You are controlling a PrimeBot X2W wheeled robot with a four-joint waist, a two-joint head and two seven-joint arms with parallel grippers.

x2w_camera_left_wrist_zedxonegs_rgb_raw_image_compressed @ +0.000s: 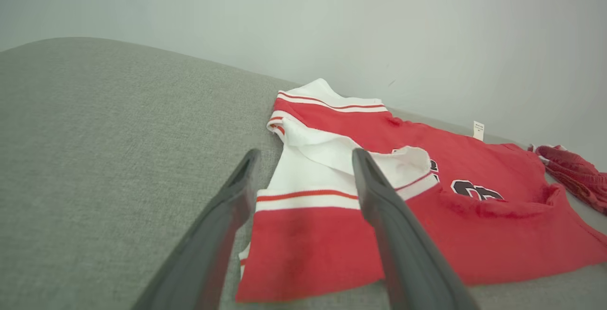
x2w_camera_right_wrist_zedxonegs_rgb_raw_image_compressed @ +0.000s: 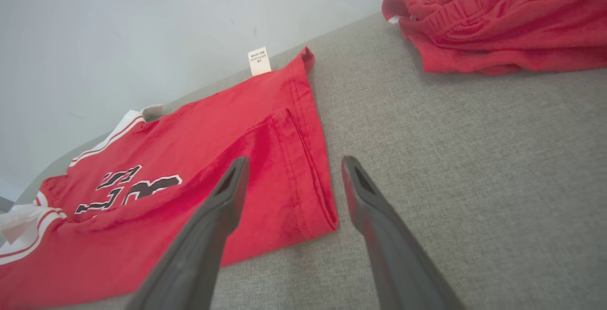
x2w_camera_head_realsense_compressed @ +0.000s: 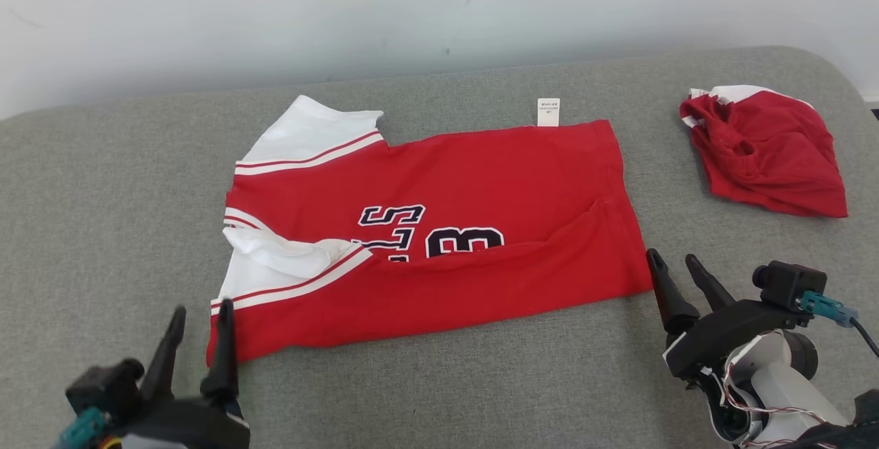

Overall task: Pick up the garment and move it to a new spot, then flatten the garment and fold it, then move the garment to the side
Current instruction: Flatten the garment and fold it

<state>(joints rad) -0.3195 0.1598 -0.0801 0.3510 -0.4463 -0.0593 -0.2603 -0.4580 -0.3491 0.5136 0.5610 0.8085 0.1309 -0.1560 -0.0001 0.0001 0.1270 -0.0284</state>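
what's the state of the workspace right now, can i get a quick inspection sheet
surface: grey fabric top, rounded far corner on the right
job's things: red jersey with white sleeves lies spread out, its near long edge folded up over the lower part of the dark lettering; white care label sticks out at its far edge
clutter: second red garment bunched at the far right, apart from the jersey
grippers: left gripper open at the jersey's near left corner, holding nothing; right gripper open beside its near right corner, holding nothing
cables: dark cable with a teal plug and thin wires on the right wrist, off the cloth
surroundings: pale wall behind, a few small marks
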